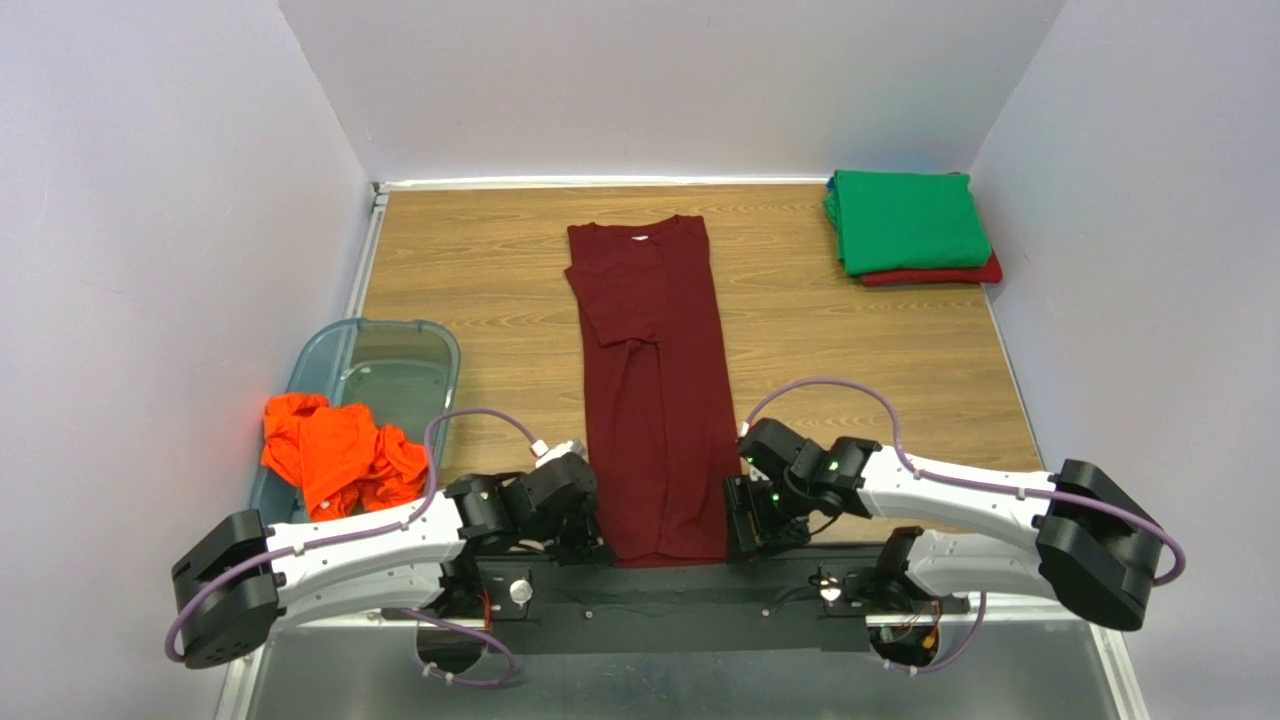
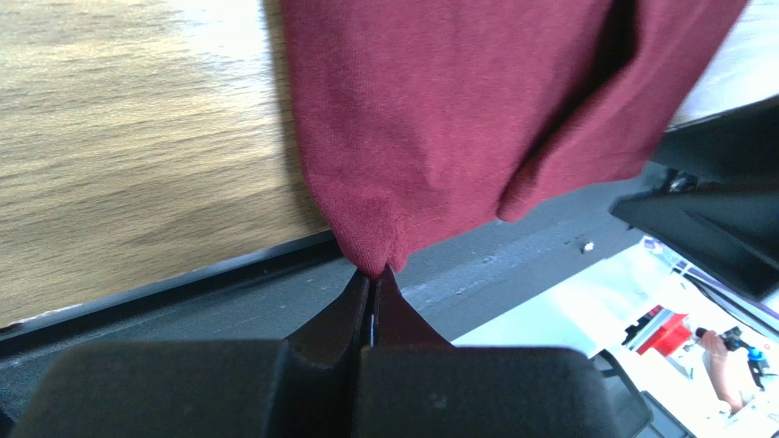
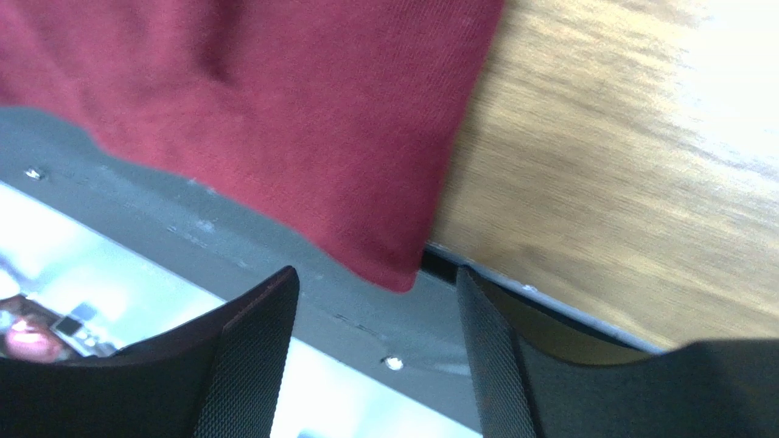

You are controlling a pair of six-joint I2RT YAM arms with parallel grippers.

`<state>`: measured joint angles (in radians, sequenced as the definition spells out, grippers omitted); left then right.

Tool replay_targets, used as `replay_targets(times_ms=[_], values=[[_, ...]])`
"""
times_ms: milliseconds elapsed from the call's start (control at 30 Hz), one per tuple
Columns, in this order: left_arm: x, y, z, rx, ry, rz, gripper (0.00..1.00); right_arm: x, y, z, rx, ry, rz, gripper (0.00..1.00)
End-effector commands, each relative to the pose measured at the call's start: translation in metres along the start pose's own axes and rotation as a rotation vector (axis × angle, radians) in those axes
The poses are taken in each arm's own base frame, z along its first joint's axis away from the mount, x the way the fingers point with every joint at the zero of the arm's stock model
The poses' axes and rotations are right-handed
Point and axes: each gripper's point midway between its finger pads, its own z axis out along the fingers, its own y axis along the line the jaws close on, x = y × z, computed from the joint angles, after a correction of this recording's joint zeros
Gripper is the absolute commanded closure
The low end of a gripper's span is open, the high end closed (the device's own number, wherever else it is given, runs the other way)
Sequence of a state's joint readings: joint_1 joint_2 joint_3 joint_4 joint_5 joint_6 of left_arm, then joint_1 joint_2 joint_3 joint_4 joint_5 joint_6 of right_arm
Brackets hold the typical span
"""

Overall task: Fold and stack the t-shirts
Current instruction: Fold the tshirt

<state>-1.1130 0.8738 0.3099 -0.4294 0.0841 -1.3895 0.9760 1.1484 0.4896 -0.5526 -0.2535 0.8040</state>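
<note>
Left gripper [image 2: 373, 274] pinches the maroon t-shirt [image 1: 657, 390] by its hem corner at lower centre — right gripper [image 3: 375, 285] gapes wide at the other corner.

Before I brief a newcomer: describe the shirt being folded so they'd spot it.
On the wooden table, look down the middle. The maroon t-shirt lies there as a long strip, unlike the folded green shirt and red shirt or the crumpled orange shirt.
</note>
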Motion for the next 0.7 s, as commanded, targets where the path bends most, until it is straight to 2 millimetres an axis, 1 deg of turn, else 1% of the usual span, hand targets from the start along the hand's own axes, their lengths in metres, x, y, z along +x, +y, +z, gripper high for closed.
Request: replay_targets(times_ms=[0,33,200,300,333,367,433,467,500,533,567,600,633,667], values=[[-0.007,0.004,-0.001,-0.003,-0.050,0.000,1.00,0.009,-0.013,0.006,0.052,0.038,0.027,0.34],[-0.007,0.003,-0.001,0.004,-0.052,0.001,1.00,0.007,-0.013,0.007,0.054,0.029,0.032,0.39],[-0.005,0.006,-0.001,0.010,-0.042,0.003,1.00,-0.004,-0.014,0.008,0.075,-0.028,0.063,0.49],[-0.005,0.006,-0.001,0.009,-0.044,0.003,1.00,-0.007,-0.012,0.009,0.070,-0.039,0.073,0.58],[-0.005,0.006,-0.001,0.009,-0.044,0.003,1.00,-0.007,-0.011,0.008,0.067,-0.040,0.070,0.62],[-0.005,0.006,-0.002,0.014,-0.045,0.003,1.00,-0.007,-0.011,0.008,0.065,-0.037,0.070,0.70],[-0.006,0.004,-0.003,0.022,-0.050,0.002,1.00,-0.008,-0.010,0.007,0.060,-0.042,0.068,0.77],[-0.008,0.003,-0.003,0.025,-0.058,0.002,1.00,-0.009,-0.008,0.007,0.058,-0.044,0.063,0.84],[-0.008,0.002,-0.004,0.030,-0.063,0.004,1.00,-0.011,-0.006,0.006,0.054,-0.048,0.056,0.88],[-0.009,0.006,-0.006,0.014,-0.065,0.006,1.00,-0.013,-0.004,0.004,0.047,-0.054,0.052,0.89],[-0.011,0.004,-0.008,0.017,-0.080,0.004,1.00,-0.014,-0.003,0.003,0.043,-0.057,0.048,0.91],[-0.010,0.007,-0.009,0.001,-0.076,-0.001,1.00,-0.015,-0.001,0.002,0.038,-0.062,0.038,0.95],[-0.011,0.004,-0.012,0.011,-0.079,-0.002,1.00,-0.015,-0.001,0.001,0.036,-0.065,0.038,0.98],[-0.011,0.001,-0.014,0.025,-0.080,0.000,1.00,-0.017,0.000,0.000,0.033,-0.071,0.035,0.99]])
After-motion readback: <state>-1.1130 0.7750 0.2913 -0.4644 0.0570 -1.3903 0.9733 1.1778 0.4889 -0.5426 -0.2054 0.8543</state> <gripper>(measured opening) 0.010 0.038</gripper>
